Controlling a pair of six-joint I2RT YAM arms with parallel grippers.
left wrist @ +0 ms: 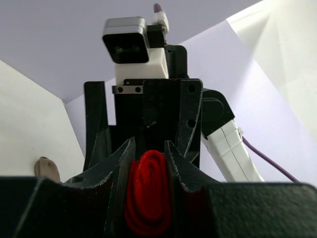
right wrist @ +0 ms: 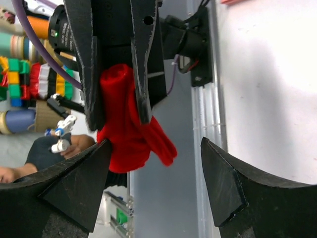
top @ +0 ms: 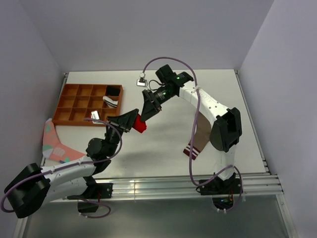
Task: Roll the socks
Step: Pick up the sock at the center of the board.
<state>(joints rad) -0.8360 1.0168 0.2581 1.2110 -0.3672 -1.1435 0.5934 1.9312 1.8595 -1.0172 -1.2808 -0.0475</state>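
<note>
Left hand [left wrist: 148, 148] clamps the rolled red sock [left wrist: 148, 198]; right hand [right wrist: 156, 148] gapes open close by it. Squeeze firmly mid-roll, or it unravels.

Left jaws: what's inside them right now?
A rolled red sock, pinched between both jaws, with a loose end sticking out. Whatever lies deeper between the jaws is covered.

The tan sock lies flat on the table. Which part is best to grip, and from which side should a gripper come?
Probably the striped cuff, from straight above. The tan sock lies flat on the table, so only a top-down pinch can gather fabric, and the cuff is its near end, in plain sight; the far part is hidden by the right arm.
</note>
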